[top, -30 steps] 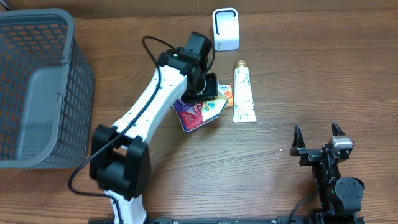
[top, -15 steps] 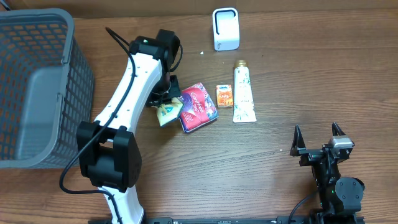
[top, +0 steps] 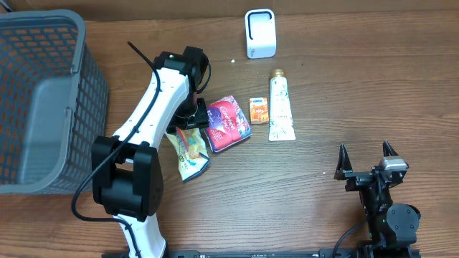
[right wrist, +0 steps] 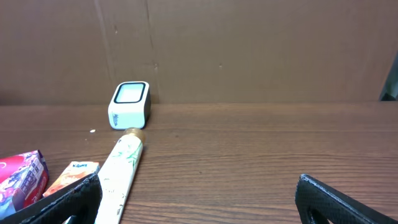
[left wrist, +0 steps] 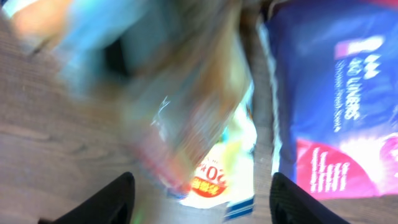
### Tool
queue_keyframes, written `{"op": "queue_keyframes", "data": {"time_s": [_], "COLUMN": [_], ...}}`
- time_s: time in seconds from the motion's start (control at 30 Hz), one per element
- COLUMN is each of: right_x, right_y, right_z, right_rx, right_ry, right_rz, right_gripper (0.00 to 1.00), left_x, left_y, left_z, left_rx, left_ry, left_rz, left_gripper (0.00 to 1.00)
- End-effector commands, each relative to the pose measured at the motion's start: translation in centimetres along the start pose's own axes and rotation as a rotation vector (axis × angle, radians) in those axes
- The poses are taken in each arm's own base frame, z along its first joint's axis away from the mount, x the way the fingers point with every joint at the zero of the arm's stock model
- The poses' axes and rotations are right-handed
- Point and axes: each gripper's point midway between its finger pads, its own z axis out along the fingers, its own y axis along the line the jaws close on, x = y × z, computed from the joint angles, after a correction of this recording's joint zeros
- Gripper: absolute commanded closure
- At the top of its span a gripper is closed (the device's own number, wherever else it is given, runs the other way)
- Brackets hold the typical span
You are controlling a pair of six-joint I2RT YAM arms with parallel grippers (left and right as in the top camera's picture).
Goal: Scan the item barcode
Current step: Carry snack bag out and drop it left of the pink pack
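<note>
Snack pouch [left wrist: 214,177] blurred in left wrist view; left claw [left wrist: 202,190] spread

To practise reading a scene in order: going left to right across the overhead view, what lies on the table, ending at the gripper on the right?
Grey mesh plastic basket → yellow crinkled snack packet → purple-and-red flat pouch → small orange box → cream floral tube → right gripper.

My brown wooden table [top: 323,93], white box scanner [top: 259,33], cream tube [top: 281,107] before it, orange carton [top: 259,110], purple packet [top: 228,123], yellow pouch [top: 191,154], grey mesh basket [top: 43,100] leftward
</note>
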Motion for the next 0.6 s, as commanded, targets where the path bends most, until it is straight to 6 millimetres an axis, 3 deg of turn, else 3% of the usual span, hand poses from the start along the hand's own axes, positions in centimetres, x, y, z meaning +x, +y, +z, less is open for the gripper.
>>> {"op": "queue_keyframes", "data": {"time_s": [0.0,0.07,0.3,0.33,0.37,0.57], "right_x": [0.2,0.2,0.2,0.2,0.2,0.2], "right_y": [-0.2,-0.2,-0.2,-0.2,-0.2,-0.2], "right_z": [0.0,0.0,0.0,0.0,0.0,0.0], "right_rx": [0.012,0.012,0.012,0.012,0.012,0.012], "right_ry": [-0.004,-0.004,-0.004,-0.004,-0.004,-0.004], "right_rz": [-0.008,-0.008,-0.008,-0.008,-0.008,-0.008], "right_gripper": [0.0,0.0,0.0,0.0,0.0,0.0], "left_x": [-0.7,-1.3,-2.7,-2.6,-2.5,0.3], "left_y": [0.2,0.2,0.6,0.2,0.1,1.3], "left_z": [-3.1,-5.5,-17.6,-19.5,-20.3,-25.0], "left_rx": [0.03,0.049,0.184,0.233,0.254,0.344], "left_ry": [-0.039,-0.075,-0.325,-0.373,-0.394,-0.513], "left_rz": [-0.005,-0.011,-0.018,0.017,0.02,0.065], "left_gripper": [0.36,0.36,0.33,0.04,0.0,0.0]}}
